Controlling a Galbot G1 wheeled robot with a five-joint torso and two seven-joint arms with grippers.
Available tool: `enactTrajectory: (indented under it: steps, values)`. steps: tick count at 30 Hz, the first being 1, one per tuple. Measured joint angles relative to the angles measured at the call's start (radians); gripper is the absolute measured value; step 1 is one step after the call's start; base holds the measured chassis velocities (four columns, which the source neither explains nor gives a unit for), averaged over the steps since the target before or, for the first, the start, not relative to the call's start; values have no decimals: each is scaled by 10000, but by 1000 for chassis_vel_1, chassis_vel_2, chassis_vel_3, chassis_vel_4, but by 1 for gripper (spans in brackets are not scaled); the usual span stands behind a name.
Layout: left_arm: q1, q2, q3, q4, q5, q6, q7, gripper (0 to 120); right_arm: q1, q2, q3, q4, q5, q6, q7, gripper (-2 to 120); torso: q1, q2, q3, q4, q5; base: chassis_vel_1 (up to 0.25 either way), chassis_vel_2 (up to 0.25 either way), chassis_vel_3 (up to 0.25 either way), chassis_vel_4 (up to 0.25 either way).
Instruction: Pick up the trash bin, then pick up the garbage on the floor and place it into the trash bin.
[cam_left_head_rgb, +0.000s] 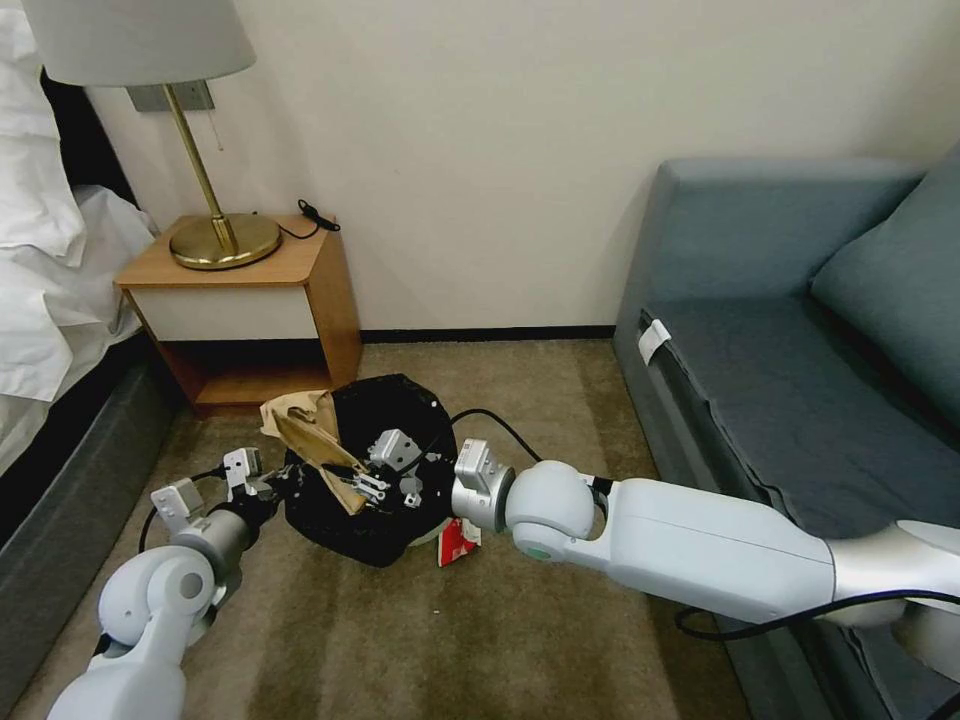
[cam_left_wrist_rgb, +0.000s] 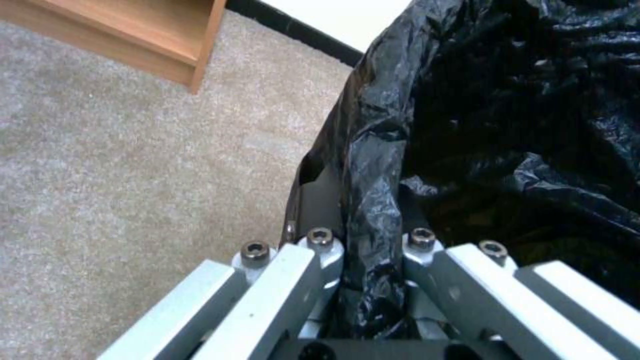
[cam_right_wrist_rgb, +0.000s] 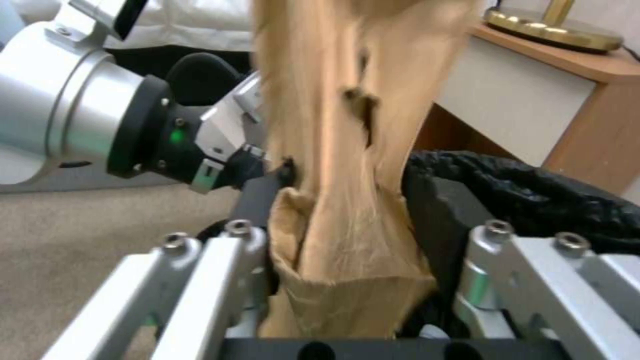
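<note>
The trash bin (cam_left_head_rgb: 395, 415), lined with a glossy black bag, is tilted just above the carpet. My left gripper (cam_left_head_rgb: 290, 482) is shut on its left rim; in the left wrist view the fingers (cam_left_wrist_rgb: 320, 250) pinch the black bag edge (cam_left_wrist_rgb: 373, 165). My right gripper (cam_left_head_rgb: 375, 487) hangs over the bin's mouth, letting go of a crumpled brown paper bag (cam_left_head_rgb: 305, 430). In the right wrist view the paper bag (cam_right_wrist_rgb: 347, 150) stands up between the pads, with the bin (cam_right_wrist_rgb: 533, 195) behind it. A red-white packet (cam_left_head_rgb: 458, 540) lies on the floor beside the bin, under my right wrist.
A wooden nightstand (cam_left_head_rgb: 250, 300) with a brass lamp (cam_left_head_rgb: 222, 240) stands against the wall behind the bin. The bed (cam_left_head_rgb: 50, 300) runs along the left and a grey-blue sofa (cam_left_head_rgb: 800, 380) along the right. A black cable (cam_left_head_rgb: 500, 420) hangs from my right arm.
</note>
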Motion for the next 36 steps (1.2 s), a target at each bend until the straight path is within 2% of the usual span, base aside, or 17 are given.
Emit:
enactTrajectory:
  steps: [4, 6, 7, 9, 10, 13, 15, 19, 30, 36]
  values:
    - [6, 2, 0, -8, -8, 5, 0, 4, 6, -41, 36, 0, 2, -1, 16, 54, 0, 0, 0, 0, 0, 0, 0, 0, 0]
    - [11, 7, 0, -18, -43, 10, -1, 4, 6, -97, 70, 0, -1, -7, 26, 67, 0, 0, 0, 0, 0, 0, 0, 0, 0]
    - [11, 7, 0, -18, -43, 10, -1, 4, 6, -97, 70, 0, -1, -7, 26, 67, 0, 0, 0, 0, 0, 0, 0, 0, 0]
    - [17, 10, 0, -19, -73, 13, -1, 4, 3, -123, 92, 0, -1, -17, 39, 76, 0, 0, 0, 0, 0, 0, 0, 0, 0]
    - [17, 10, 0, -19, -73, 13, -1, 4, 3, -123, 92, 0, -1, -17, 39, 76, 0, 0, 0, 0, 0, 0, 0, 0, 0]
    - [34, 11, -28, -27, -140, 27, -33, 4, -43, -141, 175, -20, -35, -22, 81, 93, 0, 0, 1, 0, 0, 0, 0, 0, 0]
    - [35, 9, -36, -27, -143, 27, -79, 4, -49, -145, 228, -21, -70, -16, 92, 97, 0, -1, 0, 0, 0, 0, 0, 0, 0]
    - [12, 4, -81, 0, -145, -25, -176, 4, -28, -154, 435, 20, -170, 27, 136, 99, 0, 0, 1, 0, 0, 0, 0, 0, 0]
    - [-279, 126, -607, 354, -149, -343, -249, 4, 201, -264, 1567, -48, -252, 113, 525, 100, 0, 0, 0, 1, 0, 0, 0, 0, 0]
    - [-435, 263, -846, 695, -81, -510, -191, 4, -257, -397, 2614, -515, -568, 67, 829, 100, 0, -1, 1, 0, 1, 0, 0, 0, 0]
